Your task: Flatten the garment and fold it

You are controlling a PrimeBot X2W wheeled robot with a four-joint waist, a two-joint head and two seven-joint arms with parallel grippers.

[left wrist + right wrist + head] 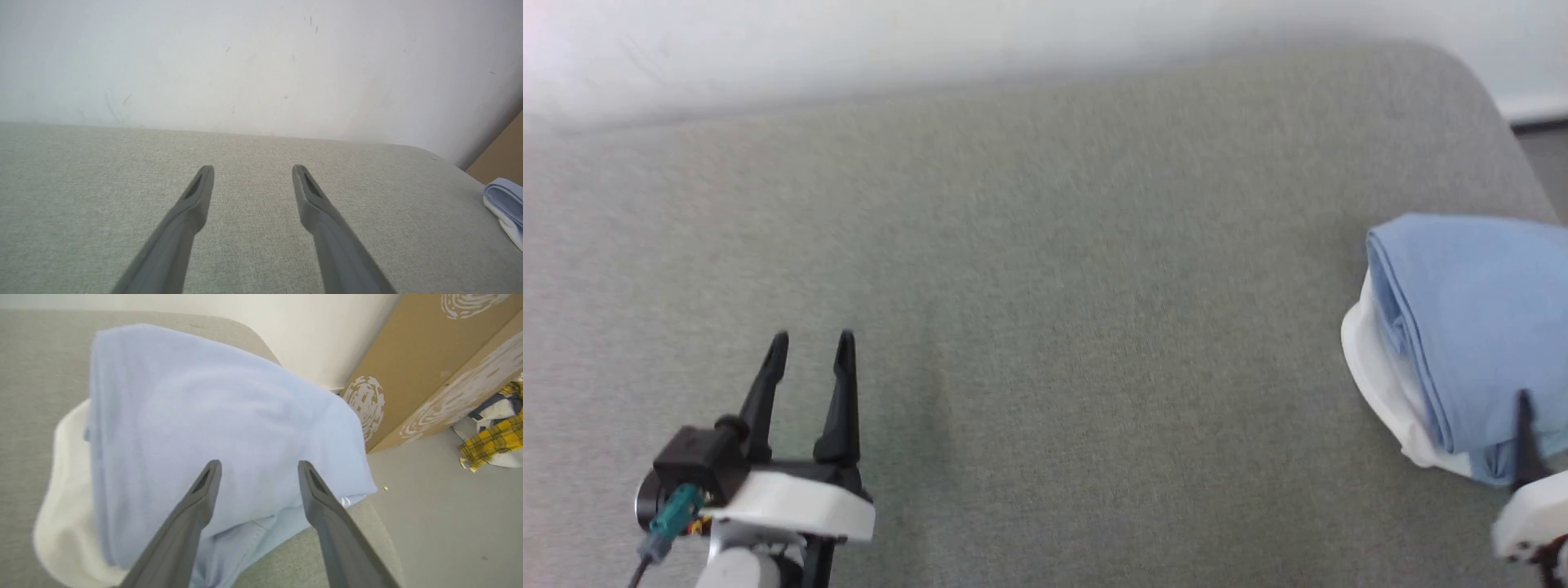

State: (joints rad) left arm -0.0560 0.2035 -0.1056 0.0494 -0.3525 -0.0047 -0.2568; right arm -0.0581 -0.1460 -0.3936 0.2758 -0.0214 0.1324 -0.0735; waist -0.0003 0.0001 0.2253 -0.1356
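Right gripper [259, 463] spread over folded light blue soft shirt [212, 408], probably not touching; left gripper [813, 335] spread, well away.

No words, numbers or brand names can be read. The nearest thing to a sign is the white printing on the brown cardboard boxes [412, 363] in the right wrist view. One round, whorled mark like a fingerprint [365, 405] sits on the near face, and part of another shows at the top edge. A wider patch of the same ridged pattern runs along the lower box. None of it forms letters.
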